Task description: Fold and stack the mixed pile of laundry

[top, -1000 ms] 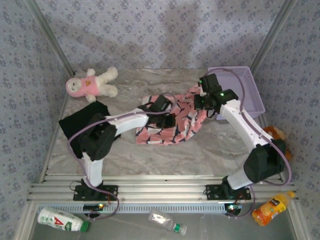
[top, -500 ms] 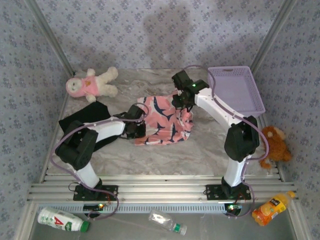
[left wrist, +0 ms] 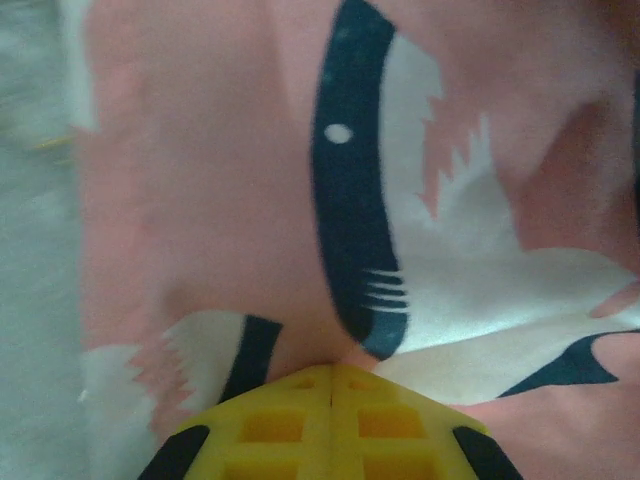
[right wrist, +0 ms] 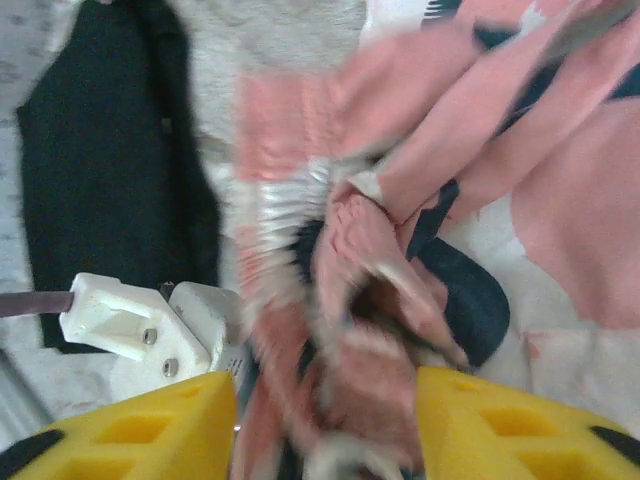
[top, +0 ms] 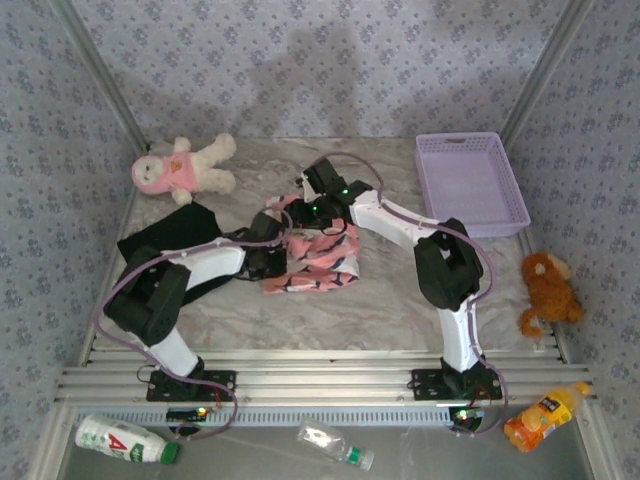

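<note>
On the marbled worktop (top: 400,300) the pink garment (top: 318,262) lies bunched near the middle, its printed side showing dark and white bird shapes, with its longer run judged to go from the far side toward the near edge. The black T-shirt (top: 165,232) is spread flat to its left, close to the left arm (top: 215,262) and apart from the pink cloth. The pink garment is flanked by both arms: its left edge is met by the left fingers (left wrist: 270,425), which are pressed together at the cloth, apparently on a pinch of it, while its far edge is reached by the right arm (top: 395,218). The right fingers (right wrist: 140,430) are spread wide, and a crumpled, blurred fold of the pink cloth hangs straight in the gap between them, so the cloth is judged to lie directly ahead of and between them. The black T-shirt is judged to be nearer the left arm. Below the worktop a white bottle (top: 118,440) and an orange drink bottle (top: 540,415) carry labels, but no writing can be read.
</note>
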Tool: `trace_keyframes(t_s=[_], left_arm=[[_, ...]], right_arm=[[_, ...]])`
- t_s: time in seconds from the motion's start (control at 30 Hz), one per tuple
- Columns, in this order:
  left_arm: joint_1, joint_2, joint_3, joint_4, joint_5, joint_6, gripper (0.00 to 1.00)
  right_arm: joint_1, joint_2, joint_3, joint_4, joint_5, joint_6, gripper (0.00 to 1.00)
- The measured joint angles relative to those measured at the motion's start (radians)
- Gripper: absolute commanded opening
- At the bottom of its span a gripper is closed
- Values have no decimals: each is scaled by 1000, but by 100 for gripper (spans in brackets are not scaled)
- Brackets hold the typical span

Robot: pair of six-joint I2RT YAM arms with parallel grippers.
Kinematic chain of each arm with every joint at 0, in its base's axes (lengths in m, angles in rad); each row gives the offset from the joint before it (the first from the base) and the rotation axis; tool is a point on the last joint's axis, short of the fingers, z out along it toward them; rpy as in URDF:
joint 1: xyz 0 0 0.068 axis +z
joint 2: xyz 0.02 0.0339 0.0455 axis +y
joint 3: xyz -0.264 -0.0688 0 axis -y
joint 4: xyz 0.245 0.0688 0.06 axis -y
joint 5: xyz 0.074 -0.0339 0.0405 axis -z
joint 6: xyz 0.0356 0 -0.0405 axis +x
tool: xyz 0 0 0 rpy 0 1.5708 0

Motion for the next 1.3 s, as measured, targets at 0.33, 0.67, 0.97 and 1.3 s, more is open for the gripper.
trace_keyframes(t_s=[0.33,0.67,0.97,1.3], left_arm=[[138,-223,-45,-115,-67,15,59],[137,-130,-16,47,40,10,92],[137,36,13,226,94,24,90],[158,114,76,179,93,18,61]], right_arm=[[-134,-239,-237,150,-36,11,69],[-219,-302,-424,152,108,-49,84],[-204,-193,-431,213,161,-67,79],[-174,-43,-382,228,199,-56,55]])
